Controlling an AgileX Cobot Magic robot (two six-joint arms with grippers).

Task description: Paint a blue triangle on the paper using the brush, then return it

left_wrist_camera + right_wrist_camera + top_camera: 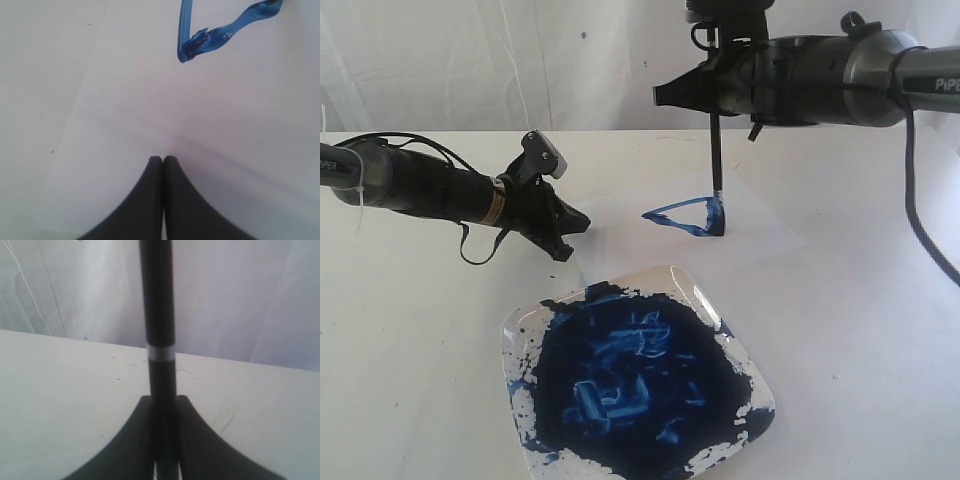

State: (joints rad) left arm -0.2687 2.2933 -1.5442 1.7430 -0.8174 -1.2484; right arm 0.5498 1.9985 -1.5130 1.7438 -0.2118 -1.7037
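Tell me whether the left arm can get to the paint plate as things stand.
Probably yes: the left gripper, shut and empty, hangs close beside the plate with nothing between them; the right gripper holds the brush over the paper.

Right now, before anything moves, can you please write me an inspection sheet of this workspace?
Surface: white table, a few small specks.
Job's things: paper lies flat; blue triangle is painted on it; brush stands upright with its tip at the triangle's thick corner.
Clutter: square plate smeared with dark blue paint, nearer the camera.
Grippers: left gripper shut, empty, above the paper; right gripper shut on the brush.
Cables: black cable hangs from the right arm.
Surroundings: white curtain behind the table.
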